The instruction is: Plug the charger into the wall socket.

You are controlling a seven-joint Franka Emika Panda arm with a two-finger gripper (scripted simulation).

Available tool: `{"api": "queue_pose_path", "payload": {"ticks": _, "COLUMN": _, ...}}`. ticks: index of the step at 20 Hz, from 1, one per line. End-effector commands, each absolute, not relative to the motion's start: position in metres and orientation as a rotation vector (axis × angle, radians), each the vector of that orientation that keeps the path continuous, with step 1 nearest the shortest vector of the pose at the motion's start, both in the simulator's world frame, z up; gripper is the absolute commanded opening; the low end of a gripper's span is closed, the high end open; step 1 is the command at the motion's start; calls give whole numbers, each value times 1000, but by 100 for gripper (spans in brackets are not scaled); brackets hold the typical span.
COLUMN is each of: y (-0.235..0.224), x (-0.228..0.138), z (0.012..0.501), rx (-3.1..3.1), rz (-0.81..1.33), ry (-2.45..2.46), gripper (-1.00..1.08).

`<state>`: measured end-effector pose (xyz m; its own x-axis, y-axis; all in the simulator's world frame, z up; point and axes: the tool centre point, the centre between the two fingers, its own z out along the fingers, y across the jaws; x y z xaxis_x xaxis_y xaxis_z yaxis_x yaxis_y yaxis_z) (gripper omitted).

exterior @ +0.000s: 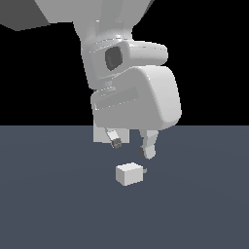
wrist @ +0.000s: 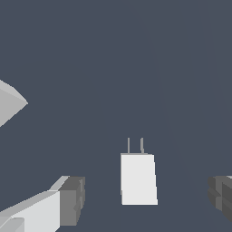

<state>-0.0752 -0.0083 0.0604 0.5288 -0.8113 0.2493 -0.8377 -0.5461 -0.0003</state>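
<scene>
The charger [exterior: 130, 173], a small white block, lies on the dark grey floor [exterior: 48, 204] with its thin prongs pointing toward the exterior view's right. My gripper [exterior: 132, 148] hangs open just above it, one finger on either side and not touching. In the wrist view the charger [wrist: 138, 179] sits between the two grey fingertips [wrist: 72, 201], prongs [wrist: 135, 146] pointing away from the block. A pale patch behind the hand looks like the wall socket [exterior: 100, 134], mostly hidden by the arm. One white corner of the wall socket [wrist: 9, 103] shows in the wrist view; its holes are not visible.
The bulky white arm [exterior: 136, 92] fills the upper middle of the exterior view and blocks what stands behind it. The floor [wrist: 136, 68] is flat and dark grey.
</scene>
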Motion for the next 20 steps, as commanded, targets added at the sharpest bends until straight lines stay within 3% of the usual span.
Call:
{"api": "queue_pose_path", "payload": {"ticks": 1, "y": -8, "x": -76, "z": 56, "rx": 2640, "rz": 334, "ry": -1432, "gripper": 100}}
{"api": "queue_pose_path", "payload": {"ticks": 16, "y": -8, "x": -76, "z": 12, "rx": 2639, "rz": 333, "ry": -1436, "gripper": 100}}
{"api": "queue_pose_path", "payload": {"ticks": 17, "y": -8, "x": -76, "z": 12, "rx": 2639, "rz": 333, "ry": -1436, "gripper": -100}}
{"api": "queue_pose_path", "payload": {"ticks": 20, "y": -8, "x": -76, "z": 12, "rx": 2639, "rz": 333, "ry": -1436, "gripper": -100}}
